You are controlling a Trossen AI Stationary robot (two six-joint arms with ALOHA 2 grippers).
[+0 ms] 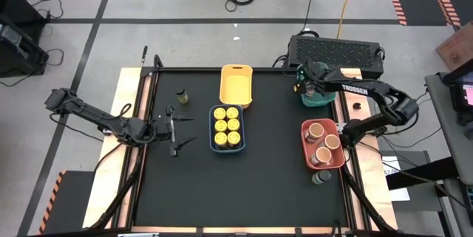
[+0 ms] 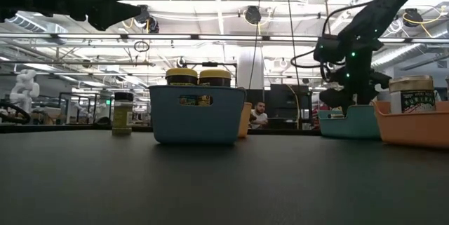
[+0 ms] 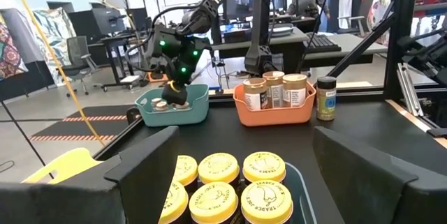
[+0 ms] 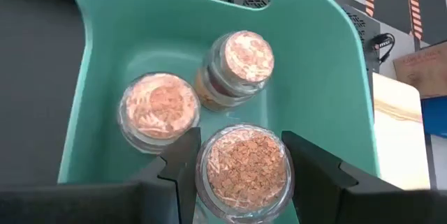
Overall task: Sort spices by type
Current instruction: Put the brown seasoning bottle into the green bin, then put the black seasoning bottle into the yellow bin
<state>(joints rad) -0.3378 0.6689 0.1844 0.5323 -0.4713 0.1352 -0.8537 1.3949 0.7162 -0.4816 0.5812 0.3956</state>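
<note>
High view straight down over the whole black table (image 1: 244, 185), low view level across it from table-top height, left wrist view facing across toward the teal plastic tray (image 3: 174, 107), right wrist view close above that same tray

Bright overhead lamps; low view backlit, glare; jars slightly blurred

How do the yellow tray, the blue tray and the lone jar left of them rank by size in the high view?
1. Yellow tray and blue tray: they look alike, so unranked.
2. Lone jar: clearly smallest.
</note>
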